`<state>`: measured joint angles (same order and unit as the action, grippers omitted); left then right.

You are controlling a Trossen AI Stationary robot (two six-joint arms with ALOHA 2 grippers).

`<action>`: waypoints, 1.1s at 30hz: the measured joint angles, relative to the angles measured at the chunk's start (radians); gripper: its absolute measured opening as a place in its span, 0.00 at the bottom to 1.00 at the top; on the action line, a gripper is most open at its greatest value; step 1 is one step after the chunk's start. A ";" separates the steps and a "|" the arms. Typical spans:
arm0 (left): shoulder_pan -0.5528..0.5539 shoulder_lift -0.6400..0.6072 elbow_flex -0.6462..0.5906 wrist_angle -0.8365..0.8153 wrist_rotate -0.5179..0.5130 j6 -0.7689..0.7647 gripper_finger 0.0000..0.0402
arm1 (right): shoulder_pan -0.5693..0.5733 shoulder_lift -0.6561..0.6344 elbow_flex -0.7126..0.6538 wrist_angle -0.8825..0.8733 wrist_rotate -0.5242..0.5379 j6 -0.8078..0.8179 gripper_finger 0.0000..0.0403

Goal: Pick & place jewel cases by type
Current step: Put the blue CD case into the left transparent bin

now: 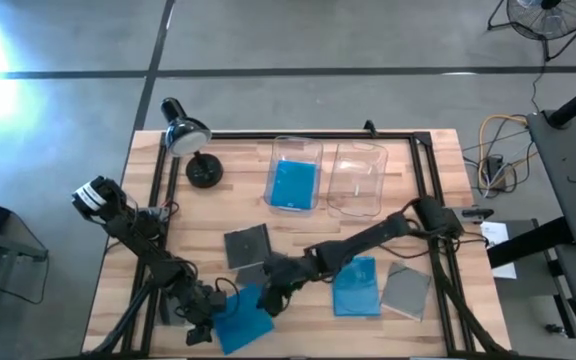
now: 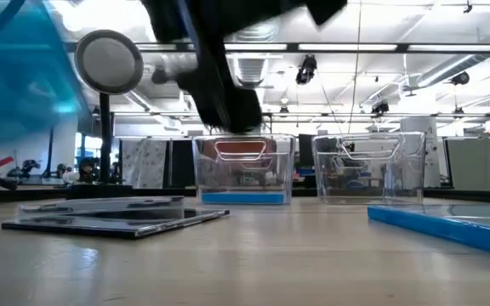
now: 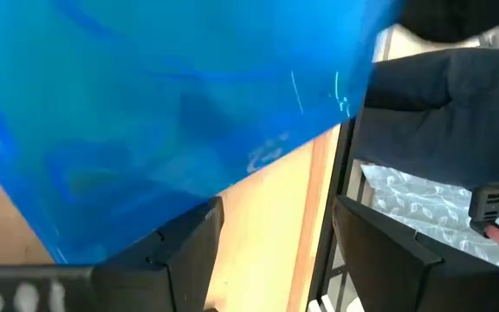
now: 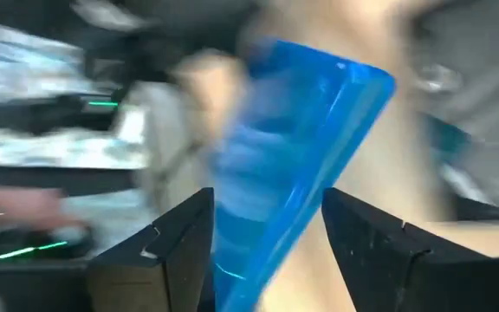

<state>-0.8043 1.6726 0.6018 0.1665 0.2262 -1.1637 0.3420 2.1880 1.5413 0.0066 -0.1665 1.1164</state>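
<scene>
The wooden tabletop (image 1: 298, 225), pale planks framed by dark rails, carries everything, and only the high view shows its full layout: two clear plastic bins stand side by side toward the far edge, the left bin (image 1: 295, 150) with a bright blue jewel case (image 1: 293, 184) lying flat inside and the right bin (image 1: 357, 205) with nothing visible in it. The low view shows instead that these bins are see-through boxes with handles at the rim, the blue slab resting on the floor of the left one. A black desk lamp (image 1: 190, 140) with a round base stands near the far left corner. Toward the near edge, the high view shows both dark arms meeting over a tilted blue case (image 1: 240, 322). The left gripper (image 1: 206, 322) is at its near-left side and the right gripper (image 1: 268, 296) at its far-right corner. The left wrist view shows this case as a glossy, lightly scratched blue sheet filling the frame above spread fingers (image 3: 189, 251), though whether they pinch it cannot be told. The right wrist view shows the case edge-on between the right gripper's parted fingers (image 4: 184, 238), blurred, so contact is unclear. Two dark grey cases (image 1: 247, 245) lie flat and overlapping mid-table, seen in the low view as a thin stacked pair. Another blue case (image 1: 356, 285) and a grey case (image 1: 406, 290) lie flat just beside each other on the right.
</scene>
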 joint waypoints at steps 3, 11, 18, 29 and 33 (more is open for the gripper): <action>0.000 0.000 0.000 -0.001 -0.024 -0.001 0.53 | 0.002 0.037 -0.009 -0.007 0.002 0.007 0.52; 0.022 0.000 0.001 0.002 -0.086 0.002 0.53 | 0.004 0.054 0.009 0.094 -0.015 0.051 0.52; 0.046 0.000 0.001 0.005 -0.134 0.009 0.53 | -0.001 0.046 0.030 0.111 -0.028 0.059 0.52; -0.012 -0.026 0.001 -0.015 -0.125 -0.045 0.53 | 0.002 0.035 0.025 -0.164 -0.134 0.081 0.34; -0.042 -0.078 0.000 -0.035 -0.161 -0.072 0.53 | -0.002 0.007 0.025 -0.172 -0.133 0.049 0.11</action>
<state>-0.8463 1.5945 0.6022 0.1320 0.0656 -1.2356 0.3397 2.1950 1.5662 -0.1658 -0.2998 1.1656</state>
